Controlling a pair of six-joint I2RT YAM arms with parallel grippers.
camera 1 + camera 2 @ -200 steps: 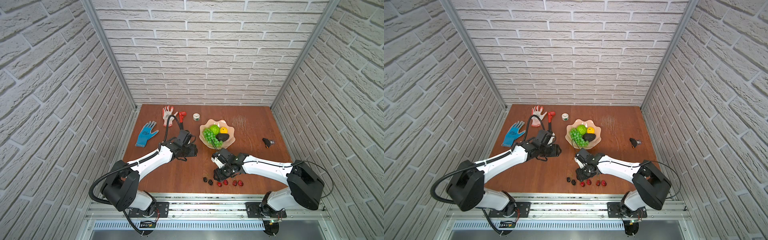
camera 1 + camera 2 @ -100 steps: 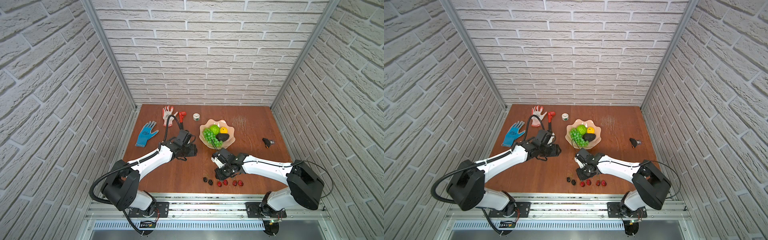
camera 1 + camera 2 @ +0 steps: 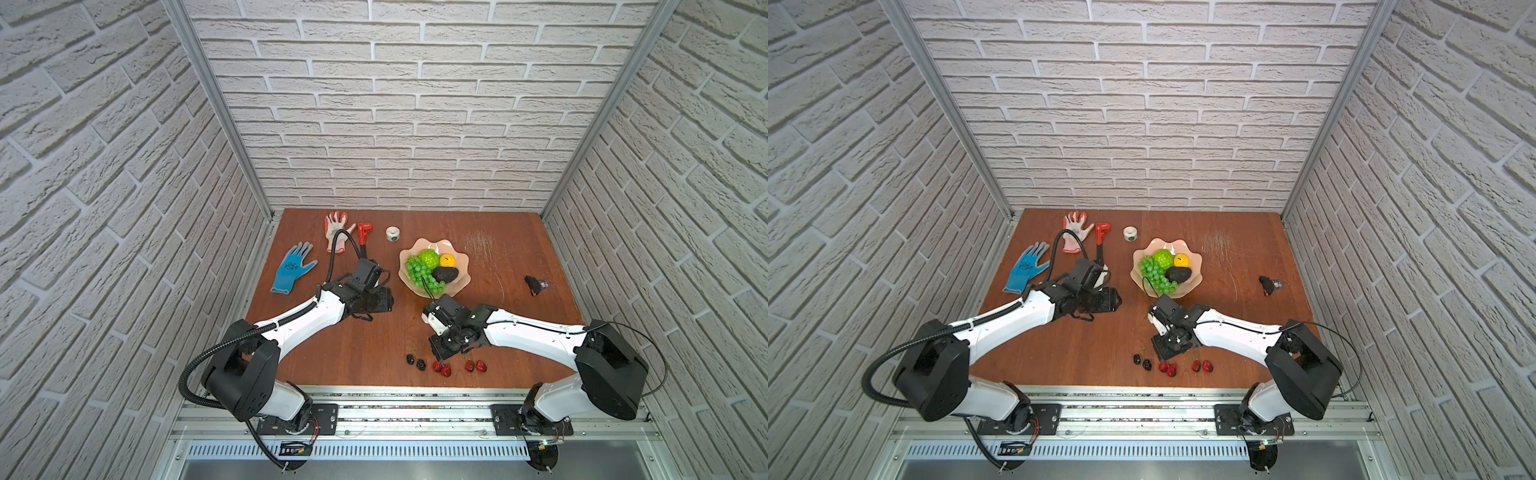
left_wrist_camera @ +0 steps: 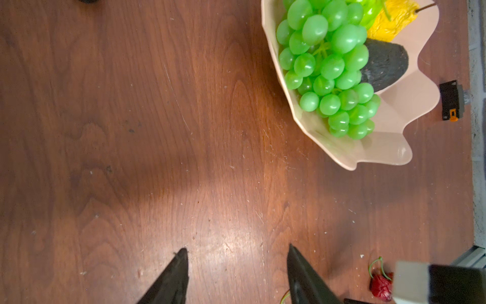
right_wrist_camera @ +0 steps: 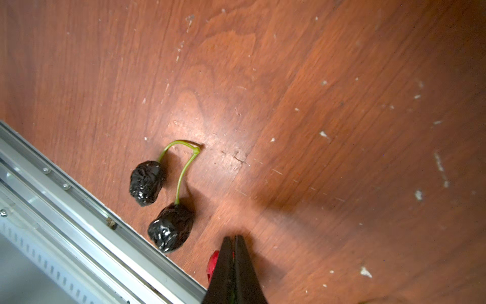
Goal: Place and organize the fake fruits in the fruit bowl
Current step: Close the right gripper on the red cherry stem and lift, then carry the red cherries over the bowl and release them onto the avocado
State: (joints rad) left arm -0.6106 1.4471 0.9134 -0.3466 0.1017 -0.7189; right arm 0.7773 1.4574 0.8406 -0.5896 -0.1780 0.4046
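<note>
Right gripper [image 5: 234, 238]: clamped fully shut, tips low over the wooden table [image 3: 353, 353] close to its near edge. Just beside those tips, the red cherry pair [image 3: 436, 366], with only a sliver of red showing past one finger in the right wrist view. Cannot tell whether its stem is pinched. A little to the left of that gripper in both top views, apart from it: the dark cherry pair [image 5: 171, 227], flat on the wood, green stems joined. Near its other side: a second red cherry pair [image 3: 481, 366].

Well behind, apart from the right gripper: the fruit bowl [image 3: 459, 284], holding the green grape bunch [image 3: 419, 272], bumpy lime-green ball [image 3: 429, 258], small yellow lemon [image 3: 447, 260] and avocado [image 3: 444, 273].

Left gripper [image 4: 237, 248]: spread open, nothing between its fingers, hanging over bare wood near the bowl's left side.
</note>
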